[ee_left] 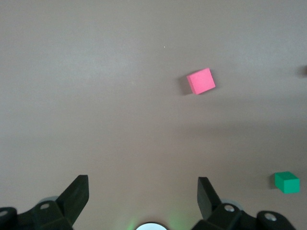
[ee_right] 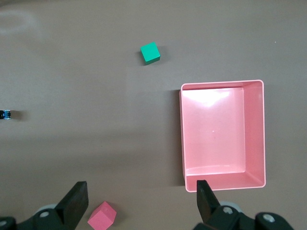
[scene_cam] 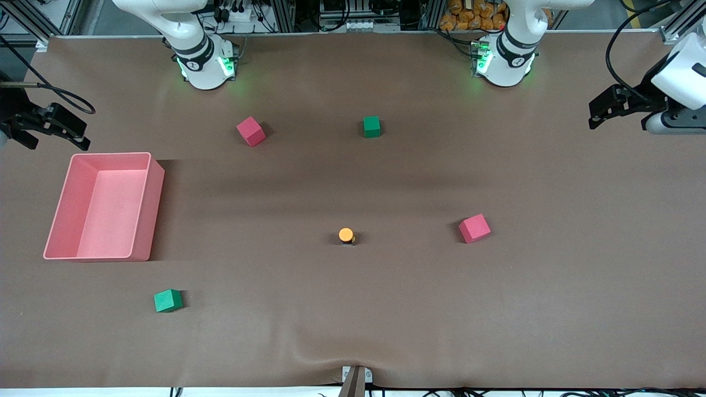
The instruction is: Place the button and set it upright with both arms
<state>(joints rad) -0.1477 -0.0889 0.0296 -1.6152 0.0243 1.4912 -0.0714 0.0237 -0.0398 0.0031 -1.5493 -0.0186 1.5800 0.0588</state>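
The button (scene_cam: 346, 235) stands upright near the middle of the table, its round orange cap on top of a short black body. Neither gripper touches it. My left gripper (scene_cam: 602, 112) hangs open over the left arm's end of the table, well away from the button. In the left wrist view its fingers (ee_left: 76, 194) are spread wide around bare table. My right gripper (scene_cam: 69, 131) hangs open over the right arm's end, just above the pink bin (scene_cam: 142, 160). The right wrist view shows its fingertips (ee_right: 77, 199) wide apart and holding nothing.
A red cube (scene_cam: 474, 228) lies beside the button toward the left arm's end. Another red cube (scene_cam: 251, 131) and a green cube (scene_cam: 371, 126) lie farther from the front camera. A second green cube (scene_cam: 167, 300) lies nearer, below the bin.
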